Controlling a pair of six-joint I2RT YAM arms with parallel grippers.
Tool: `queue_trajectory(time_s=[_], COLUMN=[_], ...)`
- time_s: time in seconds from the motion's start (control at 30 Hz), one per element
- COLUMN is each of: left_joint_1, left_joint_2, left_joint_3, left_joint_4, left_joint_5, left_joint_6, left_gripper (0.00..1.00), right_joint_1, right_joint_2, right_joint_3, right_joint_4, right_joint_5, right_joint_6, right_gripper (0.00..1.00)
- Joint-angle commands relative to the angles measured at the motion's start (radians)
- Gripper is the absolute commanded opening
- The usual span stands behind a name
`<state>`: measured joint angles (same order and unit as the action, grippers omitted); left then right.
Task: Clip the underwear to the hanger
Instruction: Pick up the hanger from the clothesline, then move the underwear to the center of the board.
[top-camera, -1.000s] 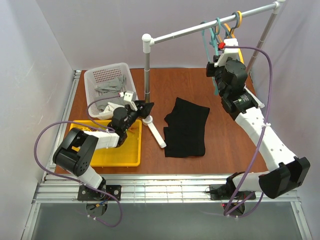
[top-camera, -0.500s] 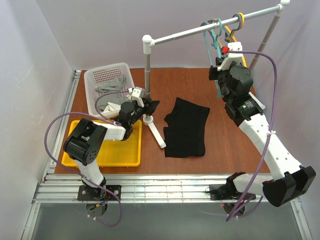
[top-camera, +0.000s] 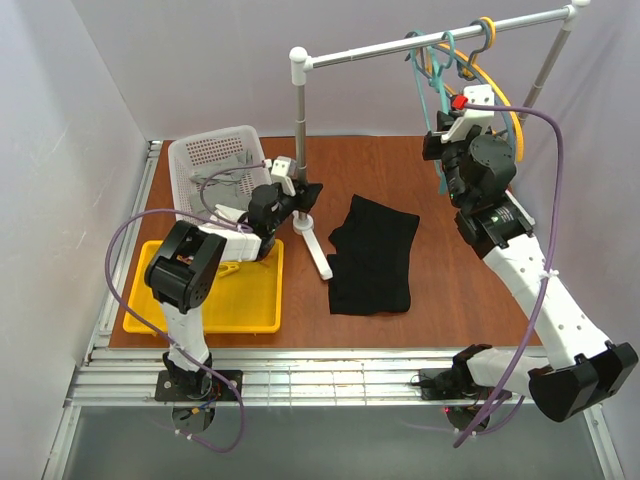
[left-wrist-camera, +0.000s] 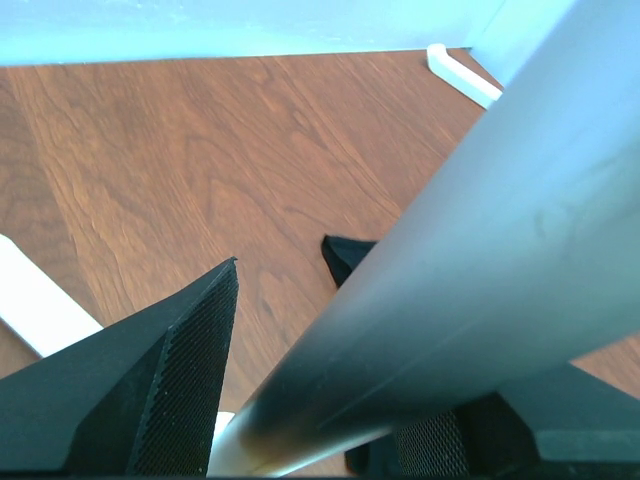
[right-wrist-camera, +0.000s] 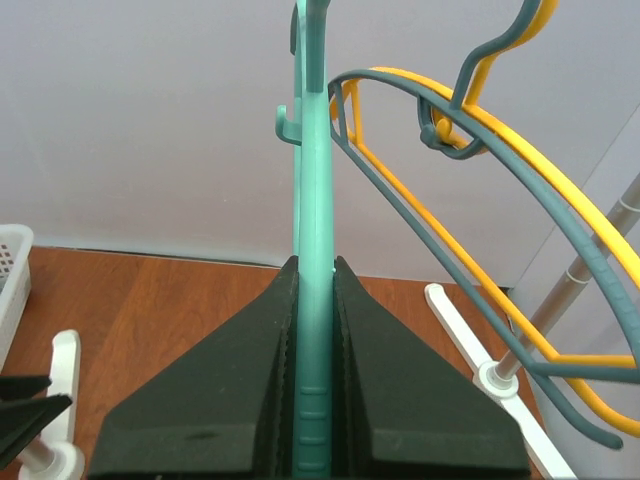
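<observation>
Hanger retrieval: right jaws are clamping the hanger (right-wrist-camera: 316, 180); left jaws are straddling the rack pole (left-wrist-camera: 480, 230), part-open, holding nothing. Next likely requires unhooking it.

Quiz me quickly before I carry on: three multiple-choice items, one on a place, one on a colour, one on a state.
1. Where does the underwear lie? A on the floor; B flat on the table; C in a drawer.
2. What colour is the tray? A yellow; B red; C white.
3. The right end effector is: A open; B shut on the hanger; C holding cloth.
Answers: B, it lies spread on the table; A, it is bright yellow; B, both fingers press the teal bar.
</observation>
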<state>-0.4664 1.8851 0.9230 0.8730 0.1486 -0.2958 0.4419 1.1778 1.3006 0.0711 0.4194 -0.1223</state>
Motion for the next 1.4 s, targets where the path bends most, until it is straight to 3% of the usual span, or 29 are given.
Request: queue_trajectory(time_s=[0.0,0.67,0.97,1.37], left_joint_1=[0.005,0.11,0.089,0.064], left_joint_2=[0.038,0.312,0.172,-0.067], left_joint_3=[0.08,0.485,0.327,0.027], left_joint_4=[-0.075,-0.2,-0.137,0.021], left_joint_5=[-0.017,0.017,-0.006,-0.081], left_joint_6=[0.038,0.053,0.044,0.061], left_gripper=[0.49,0.53,0.59,0.62], right_joint_1=[0.009,0.109,0.146,0.146], right_joint_2=[-0.061,-0.333,-0.457,-0.393], right_joint_3=[-0.007,-0.544,-0.662,-0.704], right_joint_4=[0.059,0.046,-0.07,-0.108], right_joint_5=[-0.021,0.044,0.211,0.291], right_joint_6=[0.015,0.23,0.311,0.349], right_gripper=[0.01,0.01,0.01,0.01])
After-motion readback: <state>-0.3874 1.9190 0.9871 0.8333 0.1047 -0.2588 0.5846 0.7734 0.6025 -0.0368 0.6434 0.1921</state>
